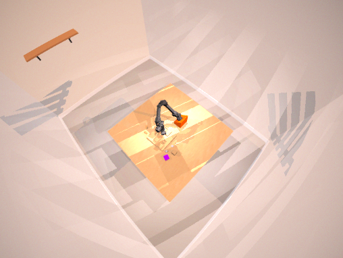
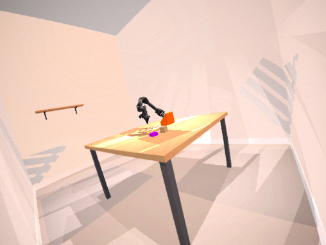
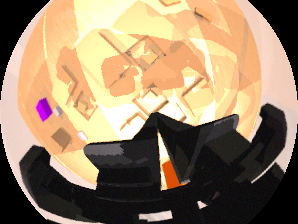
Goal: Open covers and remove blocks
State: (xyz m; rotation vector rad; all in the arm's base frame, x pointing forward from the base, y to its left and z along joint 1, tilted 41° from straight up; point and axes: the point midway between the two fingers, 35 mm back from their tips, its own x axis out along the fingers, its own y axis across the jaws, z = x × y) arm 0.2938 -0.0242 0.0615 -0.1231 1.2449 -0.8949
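The puzzle board (image 1: 153, 143) is wood-coloured like the table and hard to pick out. In the wrist view three square frames show on it: an upper frame (image 3: 133, 61), a middle frame (image 3: 159, 110) and a left frame (image 3: 91, 114). Pale squares show inside; I cannot tell whether they are blocks, covers or well floors. Thin rails lie around them. Two small pale blocks lie on the table beside the board, a grey one (image 3: 58, 111) (image 1: 166, 151) and a whiter one (image 3: 82, 135) (image 1: 172, 146). My gripper (image 1: 163, 133) (image 2: 147, 122) (image 3: 158, 115) is shut and empty, above the board.
A purple block (image 1: 166, 157) (image 2: 153, 134) (image 3: 44, 110) and a brown block (image 1: 174, 152) (image 2: 163, 129) (image 3: 61, 138) stand near the pale blocks. A large orange block (image 1: 181, 121) (image 2: 167, 118) stands by the arm's base. A small wooden piece (image 3: 202, 13) (image 1: 145, 132) lies across the board.
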